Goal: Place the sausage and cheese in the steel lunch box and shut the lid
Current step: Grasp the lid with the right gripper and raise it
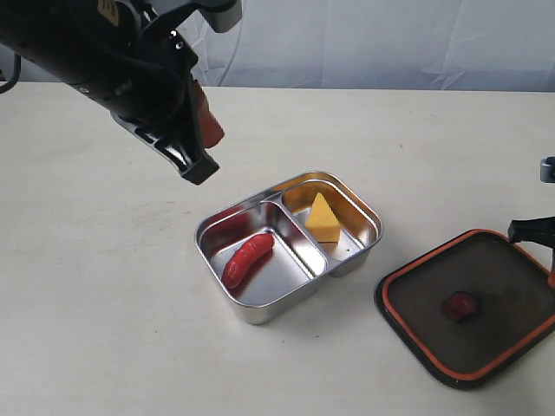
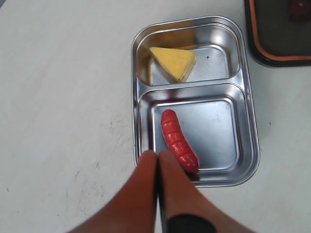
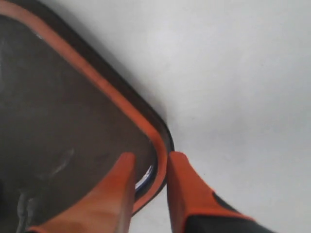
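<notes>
Two right fingers (image 3: 189, 189) straddle the lid (image 3: 58, 111) rim, near the box (image 1: 251, 310).

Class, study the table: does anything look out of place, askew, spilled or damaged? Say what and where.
Only the lid: it lies off the steel lunch box, turned at an angle beside it, orange seal facing up. The sausage and cheese sit in separate compartments; nothing is spilled or damaged.

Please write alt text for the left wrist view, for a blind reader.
A steel lunch box on a pale table holds a red sausage in its larger compartment and a yellow cheese wedge in the smaller. The shut left gripper points toward it.
</notes>
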`<state>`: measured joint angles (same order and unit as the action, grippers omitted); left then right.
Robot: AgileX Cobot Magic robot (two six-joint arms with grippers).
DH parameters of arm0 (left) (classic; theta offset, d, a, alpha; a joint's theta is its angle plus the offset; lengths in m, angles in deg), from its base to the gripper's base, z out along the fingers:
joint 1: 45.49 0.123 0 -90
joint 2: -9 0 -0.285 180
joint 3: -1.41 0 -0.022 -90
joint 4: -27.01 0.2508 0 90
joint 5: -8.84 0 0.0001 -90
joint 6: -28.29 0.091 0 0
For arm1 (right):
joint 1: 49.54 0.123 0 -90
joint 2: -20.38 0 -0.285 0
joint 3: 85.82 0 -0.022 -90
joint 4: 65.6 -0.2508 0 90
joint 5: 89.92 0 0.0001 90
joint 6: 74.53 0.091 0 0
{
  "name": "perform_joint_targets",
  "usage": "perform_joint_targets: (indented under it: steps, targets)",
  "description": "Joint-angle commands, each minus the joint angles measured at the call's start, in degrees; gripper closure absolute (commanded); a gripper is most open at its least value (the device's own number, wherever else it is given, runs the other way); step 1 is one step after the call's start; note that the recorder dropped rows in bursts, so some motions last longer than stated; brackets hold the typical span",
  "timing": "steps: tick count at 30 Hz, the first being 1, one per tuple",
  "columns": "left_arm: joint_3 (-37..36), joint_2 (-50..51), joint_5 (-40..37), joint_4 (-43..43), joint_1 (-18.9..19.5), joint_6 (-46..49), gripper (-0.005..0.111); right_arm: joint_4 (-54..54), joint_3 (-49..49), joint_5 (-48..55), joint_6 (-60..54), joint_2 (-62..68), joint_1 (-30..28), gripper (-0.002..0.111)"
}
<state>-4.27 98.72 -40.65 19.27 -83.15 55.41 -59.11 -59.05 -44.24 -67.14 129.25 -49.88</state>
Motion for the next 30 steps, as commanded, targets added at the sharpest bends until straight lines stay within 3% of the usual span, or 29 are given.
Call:
perform_joint_targets:
  steps: [1,16,18,21,27,30]
  targets:
    - [-0.24,-0.54,-0.45,-0.57,0.13,-0.01,0.106,0.90,-0.33,-0.29,0.12,2.02,-0.30,0.084]
    - [-0.24,-0.54,-0.67,-0.57,0.13,0.09,0.106,1.94,-0.33,-0.31,0.12,7.06,-0.30,0.084]
    - [-0.24,-0.54,-0.67,-0.68,0.13,0.09,0.106,1.94,-0.33,-0.15,0.12,8.25,-0.30,0.089]
    - [-0.24,-0.54,-0.78,-0.68,0.13,0.09,0.106,1.94,-0.33,-0.15,0.12,8.81,-0.30,0.108]
    - [-0.24,-0.54,-0.78,-0.77,0.13,-0.11,0.106,2.17,-0.33,0.56,0.12,8.47,-0.30,0.109]
    - [-0.24,-0.54,-0.89,-5.30,0.13,-0.18,0.106,2.17,-0.33,0.80,0.12,6.46,-0.30,0.109]
